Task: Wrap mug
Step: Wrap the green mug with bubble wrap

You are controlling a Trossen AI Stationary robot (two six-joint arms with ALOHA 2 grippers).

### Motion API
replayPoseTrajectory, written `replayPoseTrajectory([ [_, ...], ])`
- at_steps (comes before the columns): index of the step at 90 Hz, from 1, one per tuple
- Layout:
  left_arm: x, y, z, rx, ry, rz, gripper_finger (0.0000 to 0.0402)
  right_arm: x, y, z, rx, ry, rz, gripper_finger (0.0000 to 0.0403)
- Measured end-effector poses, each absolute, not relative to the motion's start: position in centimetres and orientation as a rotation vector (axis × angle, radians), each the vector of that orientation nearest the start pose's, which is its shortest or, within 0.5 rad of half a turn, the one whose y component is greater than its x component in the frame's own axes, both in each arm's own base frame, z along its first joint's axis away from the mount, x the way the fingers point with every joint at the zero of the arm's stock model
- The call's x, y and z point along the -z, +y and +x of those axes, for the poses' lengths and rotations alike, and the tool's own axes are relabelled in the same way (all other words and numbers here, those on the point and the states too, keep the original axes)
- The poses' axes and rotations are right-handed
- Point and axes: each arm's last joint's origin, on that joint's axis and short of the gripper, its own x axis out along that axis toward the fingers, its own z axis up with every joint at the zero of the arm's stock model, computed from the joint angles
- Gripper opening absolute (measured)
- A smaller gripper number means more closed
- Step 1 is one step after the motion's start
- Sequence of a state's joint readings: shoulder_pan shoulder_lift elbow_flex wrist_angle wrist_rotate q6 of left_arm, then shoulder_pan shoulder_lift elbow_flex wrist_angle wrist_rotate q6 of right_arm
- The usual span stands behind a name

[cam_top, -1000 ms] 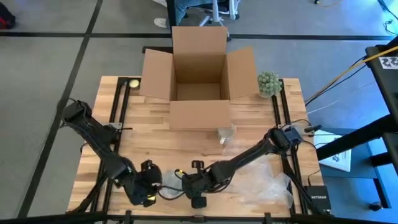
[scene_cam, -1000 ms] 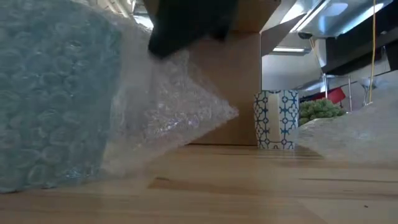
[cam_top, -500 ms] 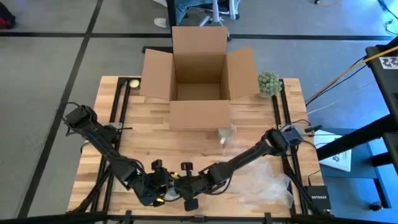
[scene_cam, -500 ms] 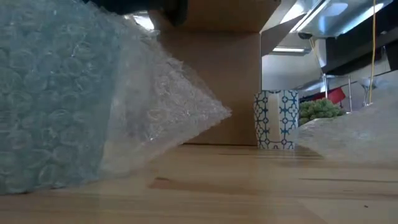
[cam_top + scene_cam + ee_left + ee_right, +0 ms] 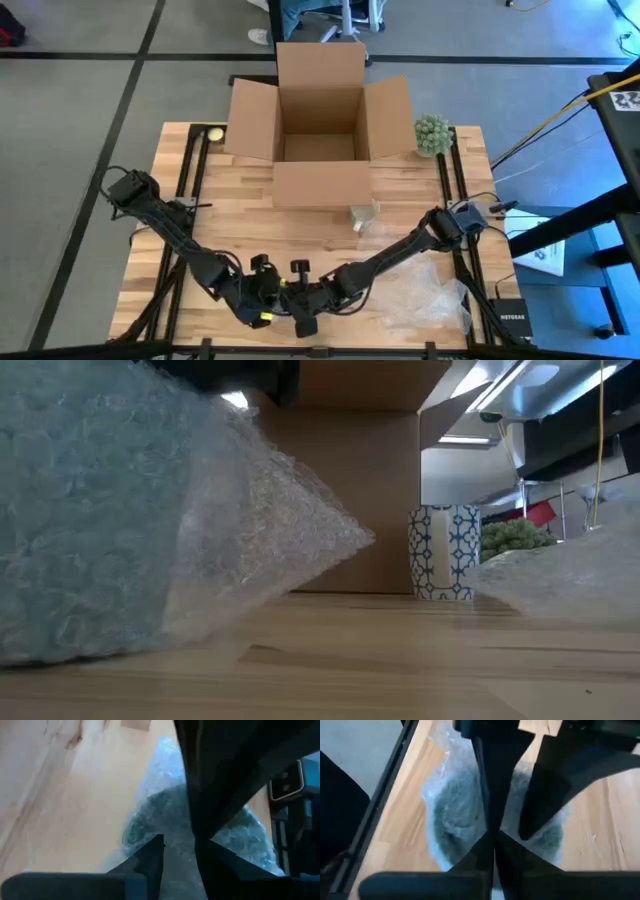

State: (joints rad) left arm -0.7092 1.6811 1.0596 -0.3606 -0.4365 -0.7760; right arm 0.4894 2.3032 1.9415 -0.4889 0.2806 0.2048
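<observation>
I see the bubble-wrapped bundle (image 5: 465, 815) directly ahead of both jaws, left gripper (image 5: 262, 302) and right gripper (image 5: 300, 310) converging; clamp state cannot tell.

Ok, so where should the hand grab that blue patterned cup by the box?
Probably around its straight sides, coming from above or from the table's open side: the patterned cup stands upright, and the cardboard box sits close behind it.
</observation>
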Motion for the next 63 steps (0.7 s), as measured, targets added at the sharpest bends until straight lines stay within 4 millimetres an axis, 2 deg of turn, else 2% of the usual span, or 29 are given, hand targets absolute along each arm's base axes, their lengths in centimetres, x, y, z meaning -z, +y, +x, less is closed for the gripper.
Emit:
replayPoseTrajectory([
  [7,-19.2,-21.3,26.1,-0.073,0.842,-0.182,0.0098,-19.9,23.4,45.3,-0.124,0.803,-0.142,0.0001],
  [21,-19.6,-21.8,25.6,-0.049,0.813,-0.147,0.0098,-21.6,23.8,45.6,-0.141,0.769,-0.174,0.0001],
  [38,-21.8,-21.4,25.1,-0.035,0.792,-0.166,0.0098,-22.6,23.2,46.2,-0.123,0.729,-0.184,0.0001],
  [45,-23.0,-21.2,24.7,-0.031,0.797,-0.169,0.0098,-21.9,23.0,46.4,-0.116,0.744,-0.180,0.0001],
  [55,-24.8,-21.2,23.7,-0.024,0.796,-0.188,0.0098,-19.9,23.0,46.5,-0.115,0.817,-0.200,0.0001],
  [63,-25.4,-21.4,22.7,-0.038,0.813,-0.186,0.0098,-19.2,23.0,46.4,-0.110,0.846,-0.206,0.0001],
])
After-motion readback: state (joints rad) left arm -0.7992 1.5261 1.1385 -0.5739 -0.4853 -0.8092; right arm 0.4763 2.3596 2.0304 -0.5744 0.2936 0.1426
